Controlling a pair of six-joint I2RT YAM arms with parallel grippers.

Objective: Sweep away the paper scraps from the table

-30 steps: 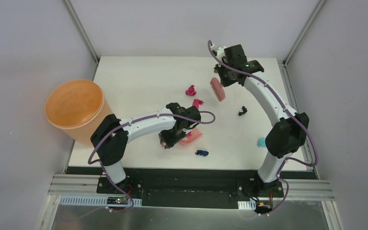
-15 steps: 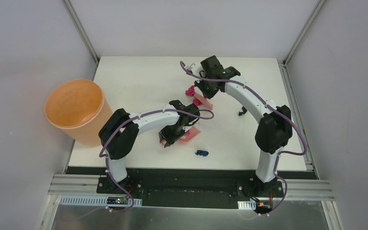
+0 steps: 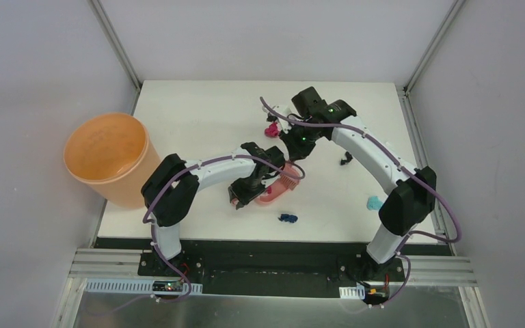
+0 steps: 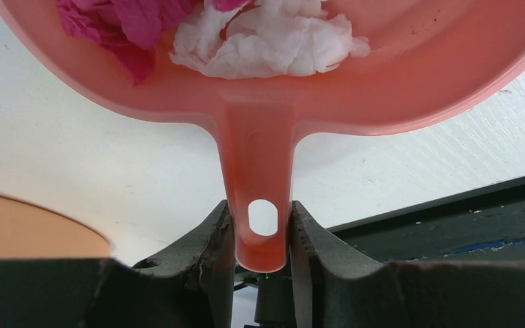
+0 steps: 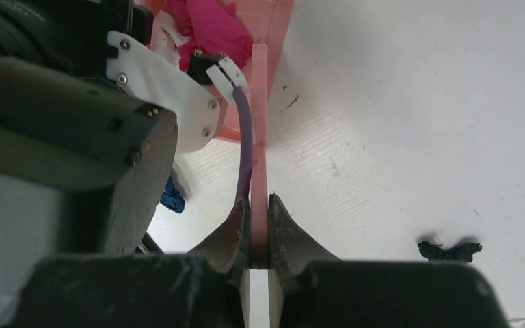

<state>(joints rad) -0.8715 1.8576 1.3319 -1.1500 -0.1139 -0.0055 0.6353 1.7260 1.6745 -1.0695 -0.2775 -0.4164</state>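
Observation:
My left gripper (image 3: 240, 197) (image 4: 260, 217) is shut on the handle of the pink dustpan (image 3: 271, 195) (image 4: 410, 82), which rests on the table (image 3: 191, 109). A magenta wad (image 4: 119, 20) and a white wad (image 4: 273, 44) lie in the pan. My right gripper (image 3: 294, 145) (image 5: 259, 225) is shut on the pink hand brush (image 3: 289, 179) (image 5: 260, 102), whose head is at the pan's mouth. Loose scraps on the table are a magenta one (image 3: 271, 130), a black one (image 3: 345, 159) (image 5: 449, 249), a teal one (image 3: 374, 202) and a dark blue one (image 3: 288, 218) (image 5: 172, 195).
A big orange bucket (image 3: 109, 157) stands at the table's left edge; its rim shows in the left wrist view (image 4: 27, 225). Metal frame posts (image 3: 116, 44) rise at the back corners. The black front edge (image 3: 273, 240) runs just below the dark blue scrap.
My right arm swung the brush down and left to the dustpan's mouth. One of the two magenta scraps beside the pan no longer lies on the table. The left arm barely moved.

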